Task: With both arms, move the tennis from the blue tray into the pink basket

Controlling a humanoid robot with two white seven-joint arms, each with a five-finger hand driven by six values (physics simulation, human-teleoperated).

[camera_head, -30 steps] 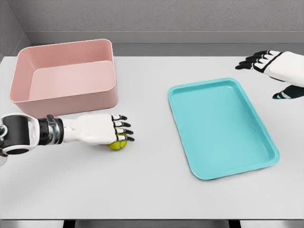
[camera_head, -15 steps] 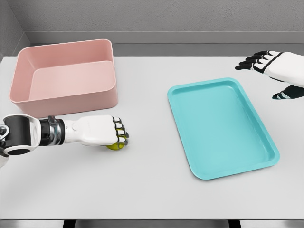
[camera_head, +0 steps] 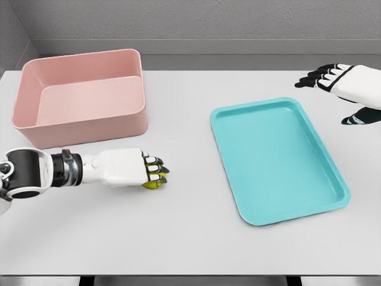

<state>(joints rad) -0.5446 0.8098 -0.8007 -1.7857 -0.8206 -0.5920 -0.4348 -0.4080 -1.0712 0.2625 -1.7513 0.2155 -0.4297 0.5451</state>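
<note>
A yellow-green tennis ball (camera_head: 153,183) lies on the white table in front of the pink basket (camera_head: 83,128). My left hand (camera_head: 156,173) covers it from above, fingers curled over the ball, most of which is hidden. The blue tray (camera_head: 277,158) sits to the right of the middle and holds nothing. Far right and near the table's back, my right hand (camera_head: 333,80) hovers with its fingers spread and nothing in it.
The pink basket stands at the back left, and its front wall is close behind my left forearm (camera_head: 41,173). A grey wall runs along the back of the table (camera_head: 190,238).
My left hand's fingers curled down around the ball, and the hand has shifted slightly lower and to the right. The right hand has stayed still.
</note>
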